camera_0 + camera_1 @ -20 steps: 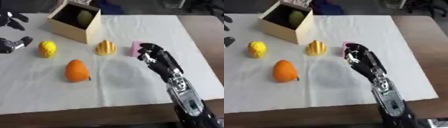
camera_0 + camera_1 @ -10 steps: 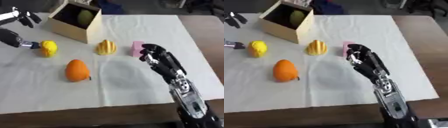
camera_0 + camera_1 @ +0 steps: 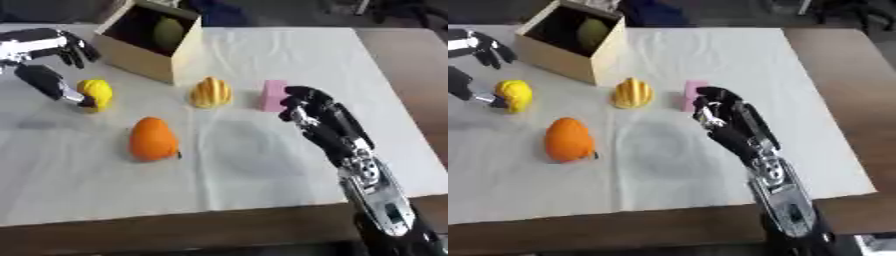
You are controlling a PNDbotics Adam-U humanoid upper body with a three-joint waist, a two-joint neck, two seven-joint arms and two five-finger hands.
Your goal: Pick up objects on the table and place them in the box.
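left hand (image 3: 44, 60) spread open, right hand (image 3: 319, 117) half-curled

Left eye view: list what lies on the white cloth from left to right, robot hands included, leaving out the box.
Left hand → yellow fruit → orange fruit → ribbed yellow-orange bread roll → pink block → right hand.

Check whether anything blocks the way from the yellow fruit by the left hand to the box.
Nothing visible does. The yellow fruit lies at the left hand, and only bare white cloth separates it from the box, which already holds a green fruit.
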